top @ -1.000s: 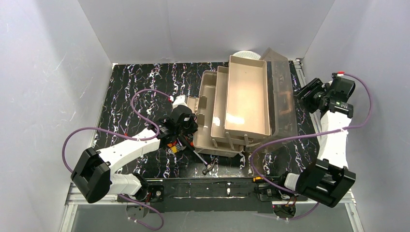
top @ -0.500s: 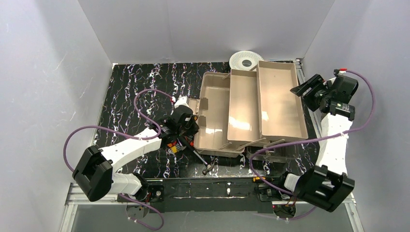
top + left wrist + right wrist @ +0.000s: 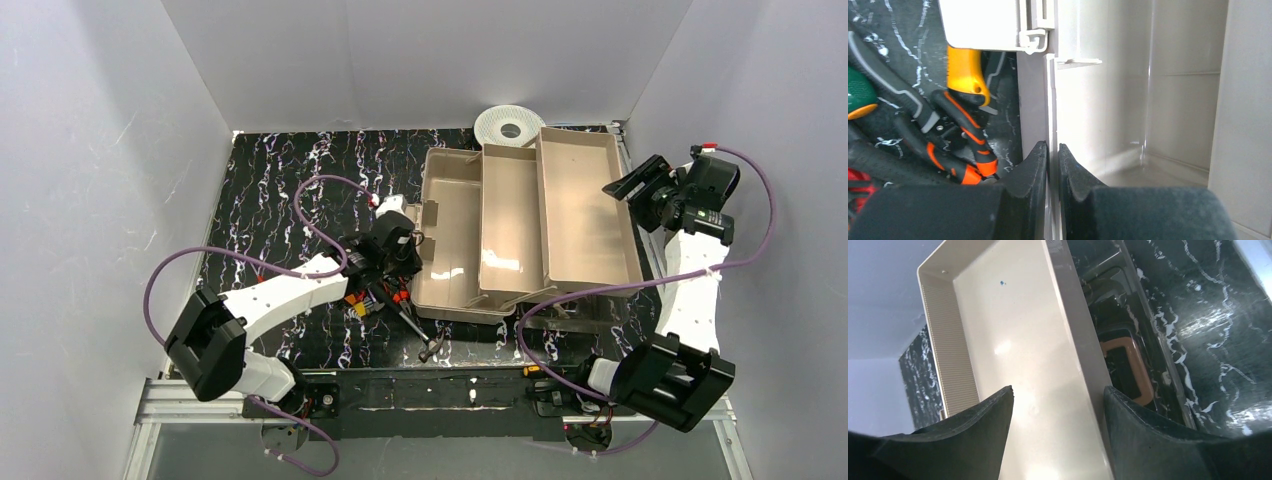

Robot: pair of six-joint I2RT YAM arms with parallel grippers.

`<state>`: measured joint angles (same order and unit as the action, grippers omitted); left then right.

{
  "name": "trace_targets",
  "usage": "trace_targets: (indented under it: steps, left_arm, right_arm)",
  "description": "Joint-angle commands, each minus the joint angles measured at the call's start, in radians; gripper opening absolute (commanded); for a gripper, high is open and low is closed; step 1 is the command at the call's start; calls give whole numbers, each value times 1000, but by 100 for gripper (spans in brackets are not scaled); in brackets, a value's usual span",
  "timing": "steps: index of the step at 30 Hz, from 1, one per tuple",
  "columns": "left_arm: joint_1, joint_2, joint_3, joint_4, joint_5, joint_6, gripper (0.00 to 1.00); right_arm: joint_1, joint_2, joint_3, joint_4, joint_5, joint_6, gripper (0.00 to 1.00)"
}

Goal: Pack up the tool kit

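- One toolbox (image 3: 450,308), open, on the right half of the desk (image 3: 270,190), reaching back to the far edge; three beige trays (image 3: 585,210) stepped side by side.
- Two grippers: left gripper (image 3: 1052,150) pinched tight on the toolbox's thin left wall; right gripper (image 3: 1055,400) spread apart over the rightmost tray, contact not discernible.
- One hammer (image 3: 415,330) by the near edge.
- One pair of pliers (image 3: 965,145), black-and-orange handles, just left of the toolbox.
- One white spool (image 3: 510,125) at the far edge, partly behind the trays.
- Green screwdriver (image 3: 858,95) cut off at the frame edge; remaining tool pile under the left arm, count unclear.
- One brownish handle loop (image 3: 1144,377) under smoky plastic, part hidden by the tray wall.
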<state>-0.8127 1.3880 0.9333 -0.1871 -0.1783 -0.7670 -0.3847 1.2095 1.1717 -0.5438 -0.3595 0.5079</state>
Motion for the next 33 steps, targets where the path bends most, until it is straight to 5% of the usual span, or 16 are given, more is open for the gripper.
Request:
trace_targets:
  steps: [1, 12, 23, 33]
  left_arm:
    - [-75, 36, 64, 100, 53, -52, 0]
    - [-160, 96, 28, 116, -15, -102, 0]
    - [-172, 73, -30, 111, -88, -157, 9]
    - [-174, 64, -73, 136, -107, -204, 8]
  right_arm:
    - [2, -72, 74, -22, -14, -51, 72]
    - [58, -133, 114, -88, 79, -97, 72]
    - [36, -34, 99, -112, 428, 30, 82]
    - [-2, -45, 177, -150, 743, 24, 90]
